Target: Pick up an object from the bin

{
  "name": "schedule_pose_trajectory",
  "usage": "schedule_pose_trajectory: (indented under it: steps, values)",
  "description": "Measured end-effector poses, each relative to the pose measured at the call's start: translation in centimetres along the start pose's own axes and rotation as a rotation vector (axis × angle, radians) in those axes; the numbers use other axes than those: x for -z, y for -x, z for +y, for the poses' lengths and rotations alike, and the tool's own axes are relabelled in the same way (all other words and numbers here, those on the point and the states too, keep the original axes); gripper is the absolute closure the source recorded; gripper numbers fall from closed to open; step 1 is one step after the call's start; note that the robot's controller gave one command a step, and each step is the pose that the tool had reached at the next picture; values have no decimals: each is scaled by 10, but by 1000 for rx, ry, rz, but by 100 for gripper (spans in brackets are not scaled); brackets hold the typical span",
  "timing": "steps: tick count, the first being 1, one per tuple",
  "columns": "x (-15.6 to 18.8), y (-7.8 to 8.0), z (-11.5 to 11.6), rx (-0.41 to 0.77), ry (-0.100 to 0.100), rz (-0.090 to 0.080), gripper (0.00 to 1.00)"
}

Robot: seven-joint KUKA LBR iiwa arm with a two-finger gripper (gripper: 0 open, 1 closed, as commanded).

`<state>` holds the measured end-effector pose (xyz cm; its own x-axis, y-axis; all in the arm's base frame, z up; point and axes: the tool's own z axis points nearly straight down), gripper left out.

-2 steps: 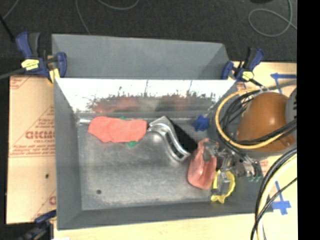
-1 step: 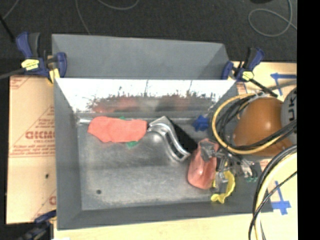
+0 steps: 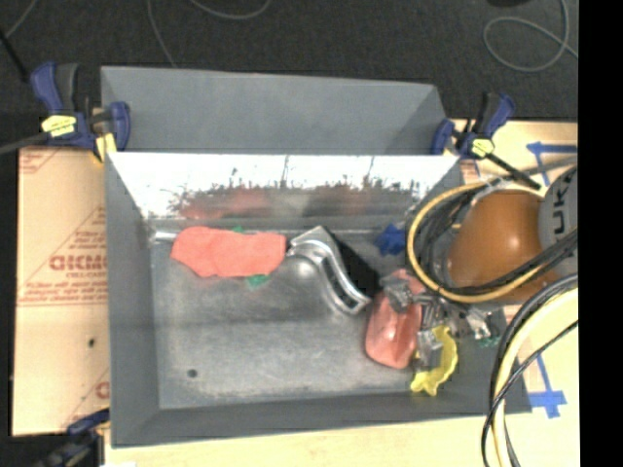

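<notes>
My gripper (image 3: pixel 429 325) is low at the bin's right side, under the arm's wrist. A rounded pink-red thing (image 3: pixel 387 337) lies right against its left side; I cannot tell whether the gripper holds it. A crumpled yellow thing (image 3: pixel 435 366) sits just below the gripper by the bin's front right corner. To the left of the gripper lies a shiny curved silver piece (image 3: pixel 326 270) with a black thing (image 3: pixel 361 271) beside it.
A flat salmon-red soft piece (image 3: pixel 229 251), with a bit of green under its lower edge, lies at the back left. A small blue thing (image 3: pixel 391 239) rests by the back wall near the arm. The wrist's orange dome and looped cables overhang the right wall.
</notes>
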<state>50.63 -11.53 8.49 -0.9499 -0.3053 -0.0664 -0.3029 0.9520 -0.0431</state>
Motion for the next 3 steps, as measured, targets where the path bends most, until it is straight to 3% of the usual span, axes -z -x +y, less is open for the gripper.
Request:
schedule_pose_trajectory:
  steps: [1, 2, 3]
  values:
    - [0, 0, 0, 1, 0, 0, 100]
    - [39, -5, 2, 3, 16, 25, 100]
    - [0, -11, -15, -2, -2, -17, 100]
